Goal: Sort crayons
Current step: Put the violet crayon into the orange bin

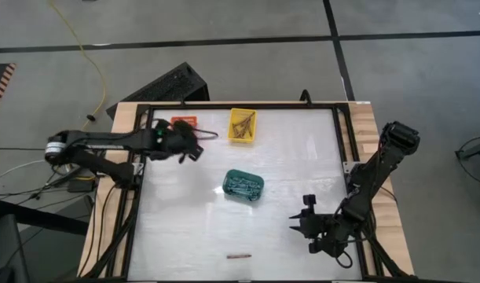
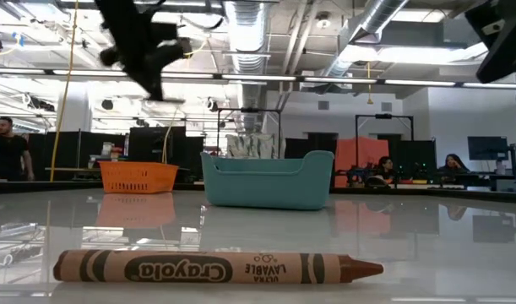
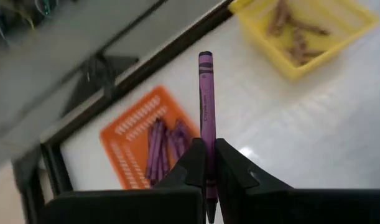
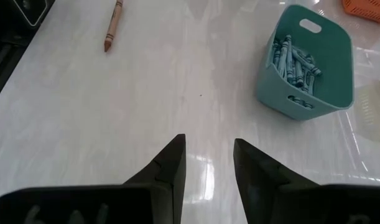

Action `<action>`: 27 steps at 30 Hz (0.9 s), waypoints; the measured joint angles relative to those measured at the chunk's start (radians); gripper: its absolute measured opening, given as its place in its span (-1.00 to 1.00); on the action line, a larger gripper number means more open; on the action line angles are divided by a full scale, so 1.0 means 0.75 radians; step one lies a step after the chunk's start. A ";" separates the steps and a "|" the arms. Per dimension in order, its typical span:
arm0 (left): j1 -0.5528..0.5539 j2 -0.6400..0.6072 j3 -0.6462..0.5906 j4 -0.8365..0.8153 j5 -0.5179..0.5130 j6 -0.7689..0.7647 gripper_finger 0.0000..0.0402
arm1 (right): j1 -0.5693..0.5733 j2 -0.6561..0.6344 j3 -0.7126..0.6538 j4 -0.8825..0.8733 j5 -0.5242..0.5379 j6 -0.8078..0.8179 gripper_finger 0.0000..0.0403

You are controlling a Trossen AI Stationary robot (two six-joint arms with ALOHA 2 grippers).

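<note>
My left gripper is high above the table's far left, shut on a purple crayon. Below it in the left wrist view lies the orange basket holding several purple crayons. A yellow basket holds brown crayons, a teal basket holds teal ones. A single brown-red crayon lies flat on the table near the front edge; it also shows in the low view and the right wrist view. My right gripper is open and empty at the front right. My left gripper pinches the purple crayon between its two fingers near its lower, pointed end. The crayon's long flat-ended part sticks out past the fingertips, in line with the fingers. It is lifted clear, above the orange basket.
A black frame runs round the white table top. The right arm stands along the right edge. Open table lies between the teal basket and the loose crayon. People stand and sit in the room behind.
</note>
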 joint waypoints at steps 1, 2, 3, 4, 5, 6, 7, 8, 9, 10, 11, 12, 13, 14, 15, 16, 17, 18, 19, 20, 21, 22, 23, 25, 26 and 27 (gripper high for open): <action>0.040 -0.040 -0.047 0.023 0.029 -0.010 -1.00 | 0.002 0.000 0.000 0.002 0.001 0.000 -0.36; 0.083 -0.077 -0.094 0.045 0.066 -0.017 -1.00 | 0.002 0.000 0.000 0.002 0.000 0.000 -0.36; 0.130 -0.110 -0.134 0.066 0.110 -0.021 -1.00 | 0.002 0.000 0.000 0.002 0.001 0.000 -0.36; 0.175 -0.137 -0.173 0.089 0.149 -0.023 -1.00 | 0.002 0.000 0.000 0.003 0.001 0.000 -0.36; 0.218 -0.159 -0.212 0.116 0.187 -0.027 -1.00 | 0.002 0.000 0.000 0.004 0.001 0.000 -0.36; 0.259 -0.179 -0.245 0.143 0.221 -0.026 -1.00 | 0.001 0.000 0.000 0.006 0.003 0.000 -0.36; 0.299 -0.196 -0.277 0.178 0.255 -0.019 -1.00 | 0.001 0.000 0.000 0.008 0.011 0.000 -0.36; 0.334 -0.206 -0.303 0.217 0.285 -0.010 -1.00 | 0.001 0.000 0.000 0.008 0.022 -0.001 -0.36; 0.367 -0.213 -0.325 0.260 0.306 -0.004 -1.00 | 0.001 0.000 0.000 0.009 0.027 0.000 -0.36; 0.398 -0.218 -0.347 0.304 0.329 0.000 -1.00 | 0.001 0.000 0.000 0.011 0.031 0.000 -0.36; 0.432 -0.219 -0.365 0.341 0.349 0.011 -1.00 | 0.001 0.000 0.000 0.013 0.031 -0.001 -0.36; 0.469 -0.219 -0.379 0.376 0.375 0.025 -1.00 | 0.001 0.000 0.000 0.015 0.031 -0.001 -0.36; 0.506 -0.218 -0.389 0.406 0.400 0.037 -1.00 | 0.001 0.000 0.000 0.021 0.031 -0.001 -0.36; 0.541 -0.216 -0.392 0.426 0.426 0.049 -1.00 | 0.001 0.000 0.000 0.024 0.031 -0.001 -0.36; 0.577 -0.215 -0.393 0.437 0.448 0.057 -1.00 | 0.001 0.000 0.000 0.029 0.031 -0.001 -0.36; 0.610 -0.215 -0.393 0.441 0.462 0.065 -1.00 | 0.001 0.000 0.000 0.034 0.031 0.000 -0.36; 0.636 -0.215 -0.393 0.444 0.467 0.067 -1.00 | 0.001 0.000 0.000 0.039 0.030 0.000 -0.36; 0.659 -0.215 -0.393 0.444 0.467 0.070 -1.00 | 0.003 0.000 0.000 0.042 0.030 0.000 -0.36; 0.681 -0.215 -0.393 0.442 0.474 0.072 -1.00 | 0.003 0.000 0.000 0.044 0.030 0.000 -0.36; 0.704 -0.215 -0.393 0.442 0.495 0.075 -1.00 | 0.004 0.000 0.000 0.044 0.030 0.000 -0.36; 0.723 -0.215 -0.393 0.442 0.520 0.075 -1.00 | 0.004 0.000 0.000 0.044 0.030 0.000 -0.36; 0.741 -0.213 -0.393 0.442 0.545 0.075 -0.99 | 0.004 0.000 0.000 0.045 0.031 -0.001 -0.36; 0.753 -0.203 -0.393 0.443 0.561 0.074 -0.99 | 0.004 0.000 0.000 0.044 0.031 -0.001 -0.36; 0.758 -0.175 -0.393 0.439 0.576 0.056 -0.99 | 0.002 0.000 0.000 0.044 0.031 -0.003 -0.36; 0.757 -0.163 -0.393 0.433 0.586 0.054 -0.99 | -0.002 0.000 0.000 0.043 0.031 -0.003 -0.36; 0.756 -0.149 -0.394 0.433 0.588 0.052 -0.99 | -0.002 0.000 0.000 0.043 0.032 -0.003 -0.36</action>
